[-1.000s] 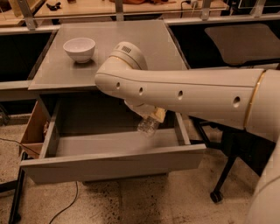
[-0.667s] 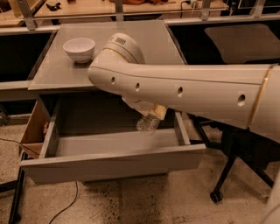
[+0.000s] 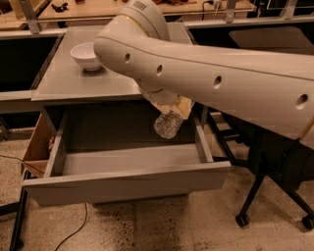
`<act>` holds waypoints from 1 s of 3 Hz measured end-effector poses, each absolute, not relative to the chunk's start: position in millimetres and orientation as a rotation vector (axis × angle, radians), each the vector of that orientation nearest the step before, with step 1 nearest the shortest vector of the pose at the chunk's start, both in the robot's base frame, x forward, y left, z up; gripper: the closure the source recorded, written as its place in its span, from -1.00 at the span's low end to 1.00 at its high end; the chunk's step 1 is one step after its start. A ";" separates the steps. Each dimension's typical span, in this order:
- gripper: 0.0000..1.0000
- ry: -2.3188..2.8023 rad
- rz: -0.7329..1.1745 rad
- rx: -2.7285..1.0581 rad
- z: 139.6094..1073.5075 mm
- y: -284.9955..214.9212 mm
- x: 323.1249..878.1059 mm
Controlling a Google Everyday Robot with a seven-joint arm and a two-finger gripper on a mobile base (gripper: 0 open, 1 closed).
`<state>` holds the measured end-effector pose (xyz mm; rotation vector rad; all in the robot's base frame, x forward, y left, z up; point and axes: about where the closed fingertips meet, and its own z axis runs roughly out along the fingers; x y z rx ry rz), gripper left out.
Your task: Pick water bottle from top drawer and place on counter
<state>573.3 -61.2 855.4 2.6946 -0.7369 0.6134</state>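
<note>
The water bottle [image 3: 168, 125] is clear and ribbed. It hangs tilted in the air over the right rear part of the open top drawer [image 3: 122, 185], just below the counter's front edge. My gripper [image 3: 170, 106] is shut on the bottle's upper end and is largely hidden under my big white arm [image 3: 216, 73], which crosses in from the right. The bottle's cap is hidden. The grey counter [image 3: 78, 81] lies above and behind the drawer. The visible part of the drawer's inside is bare.
A white bowl [image 3: 87, 55] stands on the counter's left rear. A cardboard box [image 3: 37, 144] sits left of the cabinet. A dark chair base with wheels [image 3: 245, 215] stands to the right. A light wooden tabletop [image 3: 93, 7] runs along the back, and a cable [image 3: 73, 230] lies on the floor.
My arm has risen, still over the counter's front edge. The bottle has come up with the gripper.
</note>
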 end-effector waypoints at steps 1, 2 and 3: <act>1.00 -0.713 0.608 2.760 886.5 -59.5 591.5; 1.00 -0.708 0.606 2.883 916.1 -50.3 635.2; 1.00 -0.756 0.616 2.966 929.5 -37.1 673.5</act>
